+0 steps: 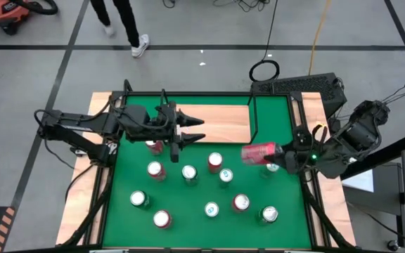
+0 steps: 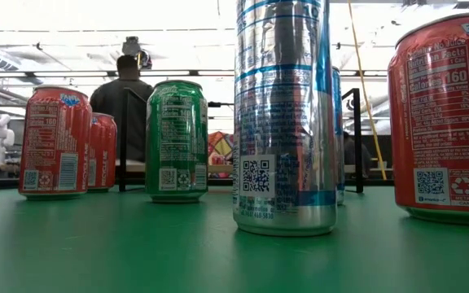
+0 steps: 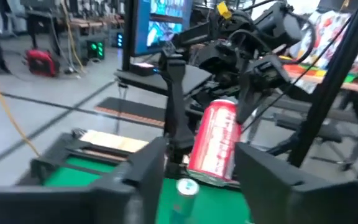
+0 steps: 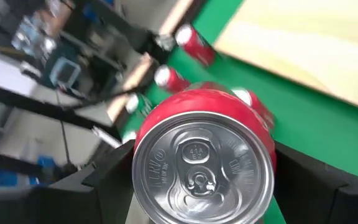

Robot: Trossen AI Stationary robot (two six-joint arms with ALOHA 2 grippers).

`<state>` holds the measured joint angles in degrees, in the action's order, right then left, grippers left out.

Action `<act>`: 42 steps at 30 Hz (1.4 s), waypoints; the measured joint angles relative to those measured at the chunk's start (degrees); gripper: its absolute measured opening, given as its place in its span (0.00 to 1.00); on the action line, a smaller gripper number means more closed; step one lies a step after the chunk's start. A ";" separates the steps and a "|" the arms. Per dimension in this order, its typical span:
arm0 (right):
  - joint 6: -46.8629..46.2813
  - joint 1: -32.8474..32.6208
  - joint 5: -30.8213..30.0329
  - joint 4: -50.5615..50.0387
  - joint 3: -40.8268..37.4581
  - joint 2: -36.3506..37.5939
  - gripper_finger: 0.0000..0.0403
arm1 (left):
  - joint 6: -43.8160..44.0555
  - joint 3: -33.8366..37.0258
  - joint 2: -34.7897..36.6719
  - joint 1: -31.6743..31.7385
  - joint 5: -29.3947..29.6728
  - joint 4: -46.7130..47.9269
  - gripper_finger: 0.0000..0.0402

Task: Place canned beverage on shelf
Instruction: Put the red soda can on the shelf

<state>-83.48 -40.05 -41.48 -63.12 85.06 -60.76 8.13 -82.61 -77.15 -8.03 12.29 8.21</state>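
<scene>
One red can point(image 1: 259, 152) is clamped in the right gripper point(image 1: 281, 154), lifted and lying on its side with its long axis running three to nine o'clock. The shelf point(image 1: 216, 123) lies toward eleven o'clock from it, near, but the left arm looks better placed. The left gripper point(image 1: 192, 128) hangs over the shelf's near edge, jaws apart, empty.
</scene>
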 joint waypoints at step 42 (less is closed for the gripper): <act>4.90 21.74 7.36 25.46 -0.07 -10.22 0.73 | -13.62 0.07 -8.79 1.78 1.80 5.98 0.86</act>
<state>-78.58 -18.31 -34.12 -37.66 84.99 -70.98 -5.49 -82.54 -85.94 -6.25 14.10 14.20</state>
